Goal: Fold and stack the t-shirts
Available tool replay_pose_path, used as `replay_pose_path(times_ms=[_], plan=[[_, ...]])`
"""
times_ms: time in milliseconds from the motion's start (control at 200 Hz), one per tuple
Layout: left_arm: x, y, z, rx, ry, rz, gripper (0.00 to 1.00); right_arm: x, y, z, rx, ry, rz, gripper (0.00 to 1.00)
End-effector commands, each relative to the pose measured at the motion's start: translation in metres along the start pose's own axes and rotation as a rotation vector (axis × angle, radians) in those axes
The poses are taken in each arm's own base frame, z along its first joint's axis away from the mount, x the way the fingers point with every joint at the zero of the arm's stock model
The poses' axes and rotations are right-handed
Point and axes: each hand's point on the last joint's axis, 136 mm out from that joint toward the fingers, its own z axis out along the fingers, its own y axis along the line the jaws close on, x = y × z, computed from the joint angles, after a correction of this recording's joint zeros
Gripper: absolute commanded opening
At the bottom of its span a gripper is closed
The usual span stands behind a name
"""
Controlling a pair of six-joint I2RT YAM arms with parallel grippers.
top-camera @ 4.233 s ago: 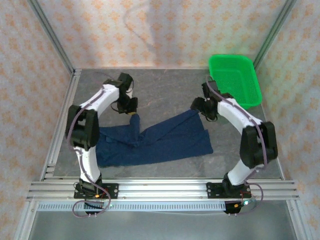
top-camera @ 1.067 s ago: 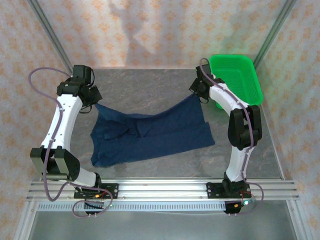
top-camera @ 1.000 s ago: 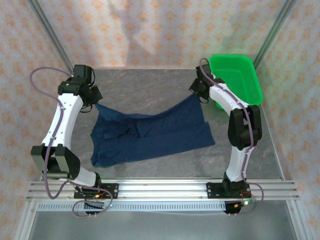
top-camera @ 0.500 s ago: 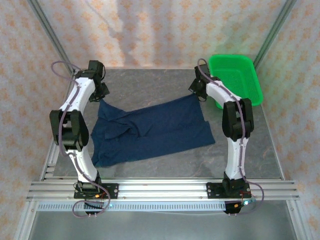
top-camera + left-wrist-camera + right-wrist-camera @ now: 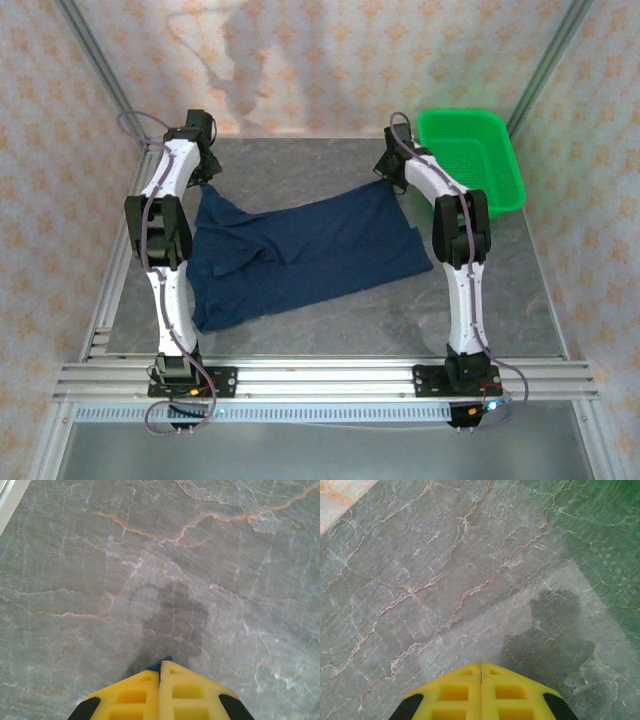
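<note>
A dark navy t-shirt point(image 5: 300, 255) lies spread across the middle of the grey marble table point(image 5: 300, 160), its near left part creased. My left gripper point(image 5: 203, 183) is shut on the shirt's far left corner. In the left wrist view a tip of blue cloth point(image 5: 152, 666) pokes out between the closed yellow fingers point(image 5: 190, 695) of that gripper point(image 5: 161, 662). My right gripper point(image 5: 387, 180) is shut at the shirt's far right corner, which rises up to it. In the right wrist view this gripper point(image 5: 481, 665) has its jaws pressed together, with no cloth showing at the tips.
A bright green mesh basket point(image 5: 470, 160) stands at the far right, just beyond the right arm. Metal frame rails run along the left side point(image 5: 115, 280) and the near edge point(image 5: 320, 380). Bare marble lies behind the shirt and to its right.
Both arms have stretched out toward the far side. The left gripper moved left and farther back with its corner, and the shirt's far edge now lies straighter and flatter.
</note>
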Motion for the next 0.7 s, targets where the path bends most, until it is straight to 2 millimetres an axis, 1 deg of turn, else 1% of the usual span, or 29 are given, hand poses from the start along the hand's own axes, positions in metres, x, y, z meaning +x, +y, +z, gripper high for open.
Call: replay_pose_path(times_ms=[0, 135, 155, 200, 225, 270, 305, 345, 375, 385, 405, 420, 440, 460, 490, 540, 550, 590, 610, 650, 655, 696], plan=[[-0.017, 0.015, 0.003, -0.018, -0.006, -0.127, 0.00, -0.021, 0.001, -0.003, -0.003, -0.054, 0.048, 0.00], [-0.026, 0.014, 0.015, 0.018, 0.019, -0.218, 0.00, -0.030, 0.008, -0.006, -0.022, -0.079, 0.053, 0.00], [-0.027, 0.015, 0.016, 0.021, 0.022, -0.228, 0.03, -0.031, 0.009, -0.007, -0.026, -0.081, 0.055, 0.01], [-0.033, 0.012, 0.015, 0.044, 0.023, -0.250, 0.13, -0.033, 0.011, -0.008, -0.036, -0.081, 0.060, 0.05], [-0.036, 0.012, 0.014, 0.055, 0.022, -0.262, 0.17, -0.035, 0.012, -0.010, -0.043, -0.082, 0.068, 0.06], [-0.045, 0.012, 0.004, 0.072, -0.001, -0.294, 0.21, -0.037, 0.014, -0.013, -0.054, -0.086, 0.083, 0.07], [-0.055, 0.012, -0.006, 0.100, -0.027, -0.323, 0.26, -0.040, 0.015, -0.016, -0.066, -0.093, 0.096, 0.11], [-0.068, 0.011, -0.020, 0.142, -0.064, -0.355, 0.36, -0.044, 0.016, -0.021, -0.073, -0.106, 0.112, 0.17], [-0.078, 0.011, -0.033, 0.172, -0.096, -0.381, 0.48, -0.046, 0.016, -0.025, -0.081, -0.118, 0.123, 0.20], [-0.081, 0.011, -0.037, 0.182, -0.107, -0.387, 0.54, -0.047, 0.017, -0.026, -0.085, -0.124, 0.126, 0.21], [-0.087, 0.012, -0.046, 0.200, -0.126, -0.398, 0.64, -0.048, 0.018, -0.029, -0.091, -0.128, 0.133, 0.28], [-0.092, 0.013, -0.052, 0.213, -0.140, -0.407, 0.69, -0.050, 0.018, -0.031, -0.096, -0.134, 0.139, 0.35], [-0.096, 0.012, -0.059, 0.230, -0.151, -0.410, 0.80, -0.051, 0.019, -0.033, -0.102, -0.139, 0.146, 0.43], [-0.099, 0.014, -0.066, 0.240, -0.157, -0.413, 0.84, -0.051, 0.019, -0.034, -0.106, -0.140, 0.149, 0.49], [-0.100, 0.016, -0.075, 0.251, -0.158, -0.412, 0.86, -0.051, 0.020, -0.037, -0.112, -0.138, 0.150, 0.54], [-0.093, 0.022, -0.089, 0.245, -0.136, -0.396, 0.87, -0.050, 0.022, -0.045, -0.126, -0.126, 0.149, 0.58], [-0.090, 0.022, -0.089, 0.240, -0.126, -0.391, 0.87, -0.049, 0.023, -0.046, -0.130, -0.123, 0.148, 0.58], [-0.080, 0.026, -0.102, 0.249, -0.099, -0.372, 0.87, -0.045, 0.025, -0.052, -0.148, -0.103, 0.147, 0.60], [-0.071, 0.025, -0.102, 0.254, -0.071, -0.361, 0.87, -0.043, 0.027, -0.056, -0.162, -0.092, 0.149, 0.61], [-0.051, 0.026, -0.111, 0.282, -0.030, -0.345, 0.87, -0.035, 0.029, -0.062, -0.195, -0.057, 0.149, 0.62], [-0.051, 0.026, -0.115, 0.291, -0.034, -0.345, 0.87, -0.034, 0.030, -0.064, -0.203, -0.053, 0.148, 0.62], [-0.027, 0.027, -0.119, 0.324, 0.006, -0.330, 0.87, -0.024, 0.034, -0.073, -0.244, -0.016, 0.146, 0.63]])
